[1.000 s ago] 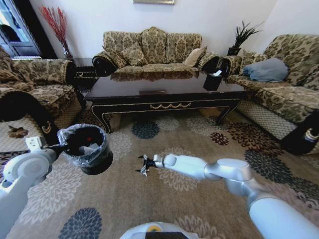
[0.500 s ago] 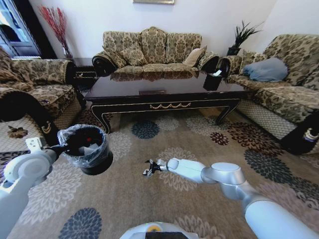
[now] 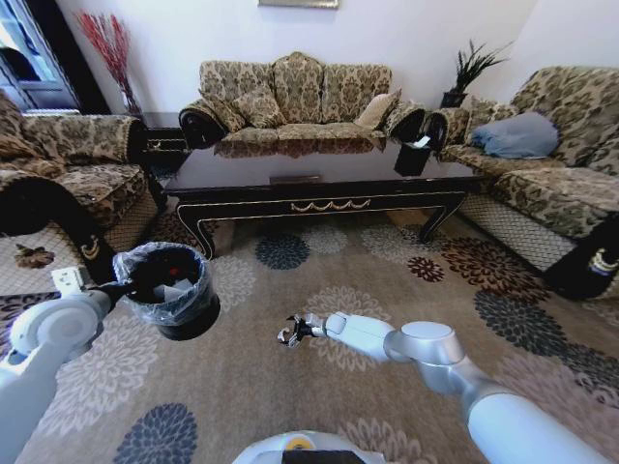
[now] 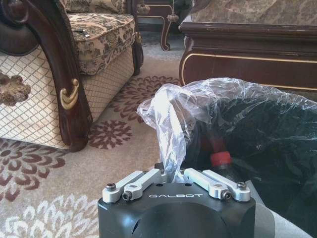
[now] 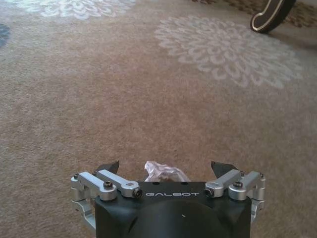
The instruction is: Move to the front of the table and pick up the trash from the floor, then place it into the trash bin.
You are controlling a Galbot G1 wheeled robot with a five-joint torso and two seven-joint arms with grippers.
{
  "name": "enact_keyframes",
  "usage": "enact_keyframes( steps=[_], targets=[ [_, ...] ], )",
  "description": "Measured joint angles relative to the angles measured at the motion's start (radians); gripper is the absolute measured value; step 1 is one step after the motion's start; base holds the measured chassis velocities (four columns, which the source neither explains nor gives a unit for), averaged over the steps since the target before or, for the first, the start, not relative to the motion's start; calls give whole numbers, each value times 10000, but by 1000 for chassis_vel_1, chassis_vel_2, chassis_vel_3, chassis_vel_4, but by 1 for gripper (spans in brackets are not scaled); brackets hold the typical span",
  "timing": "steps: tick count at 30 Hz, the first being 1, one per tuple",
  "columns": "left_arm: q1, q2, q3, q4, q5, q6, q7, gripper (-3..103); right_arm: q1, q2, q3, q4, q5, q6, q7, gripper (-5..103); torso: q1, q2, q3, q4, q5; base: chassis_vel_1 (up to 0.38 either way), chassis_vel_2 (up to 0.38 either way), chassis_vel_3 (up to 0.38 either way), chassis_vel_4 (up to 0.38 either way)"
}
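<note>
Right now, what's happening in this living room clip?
The robot is clearing litter off the floor. Its left claw is shut on the plastic liner of the trash bin, which already holds a red-capped bottle. Its right claw is open just above the carpet, with a small crinkled scrap between its fingers.

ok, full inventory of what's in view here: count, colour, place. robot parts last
table: 1, dark glossy wood with gold scroll, centre of the room ahead.
sofas: 3, brown floral, behind and either side of the table.
floor: beige carpet with flower medallions.
trash bin: 1, black with clear bag liner, held above the carpet at left.
bottle: 1, clear with red cap, inside the bin.
white paper: 1, inside the bin.
crinkly scrap: 1, clear or whitish, between the right gripper's jaws.
left gripper: shut on the bin's liner.
right gripper: open, low over the carpet in front of the robot.
</note>
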Motion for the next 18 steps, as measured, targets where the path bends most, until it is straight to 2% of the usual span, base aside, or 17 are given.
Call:
enact_keyframes(
  steps=[9,12,15,16,17,18],
  targets=[
    [19,59,6,-42,-10,4,1,3,-140,122,-39,-172,411,-210,19,100,0,0,0,0,0,0,0,0,0],
    [42,57,6,-52,-10,6,-3,3,-238,156,-13,-169,643,-283,251,101,0,1,0,0,0,0,0,0,0],
    [58,42,6,-67,-7,7,-9,3,-283,188,1,-157,713,-322,438,99,0,0,0,0,0,0,0,0,0],
    [66,37,7,-78,-6,7,-12,3,-294,195,1,-151,734,-339,522,93,0,0,0,0,0,0,0,0,0],
    [72,27,9,-91,-4,8,-16,3,-314,209,2,-142,789,-376,672,93,0,1,0,0,0,0,0,0,0],
    [76,20,10,-96,-4,10,-16,3,-329,222,1,-140,841,-403,783,88,0,1,0,0,0,0,0,0,0]
  ],
)
